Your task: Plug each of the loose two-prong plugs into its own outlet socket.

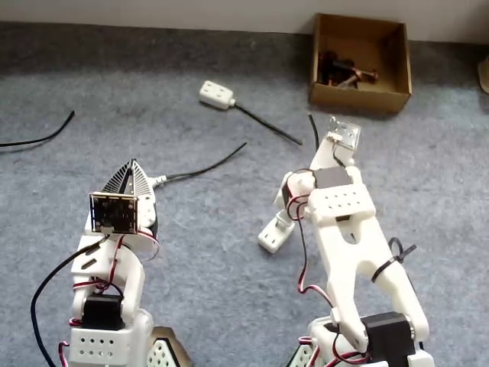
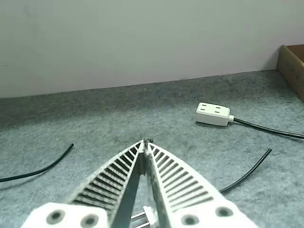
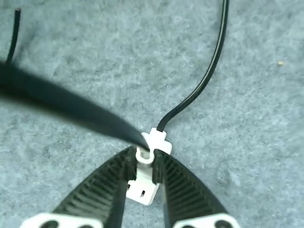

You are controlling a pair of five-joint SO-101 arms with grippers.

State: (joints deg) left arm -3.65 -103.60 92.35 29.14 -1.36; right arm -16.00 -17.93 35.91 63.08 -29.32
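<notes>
My left gripper [image 1: 137, 172] is shut on nothing above a two-prong plug [image 1: 158, 182] whose black cable runs off to the right; the plug's prongs [image 2: 142, 218] show between the ribbed fingers of the gripper [image 2: 145, 142]. Beyond it on the carpet lies a white outlet socket [image 2: 213, 114] [image 1: 216, 94] with its own black cable. My right gripper [image 3: 145, 154] [image 1: 281, 220] points down at the carpet, shut on a white plug above a second white outlet socket [image 3: 142, 187] [image 1: 271, 235]. A black cable runs from that socket's far end; contact between plug and socket cannot be told.
A cardboard box [image 1: 359, 92] [image 2: 292, 66] holding small parts stands at the back right by the wall. A loose black cable [image 1: 38, 138] [image 2: 42, 168] lies at the far left. Grey carpet covers the floor.
</notes>
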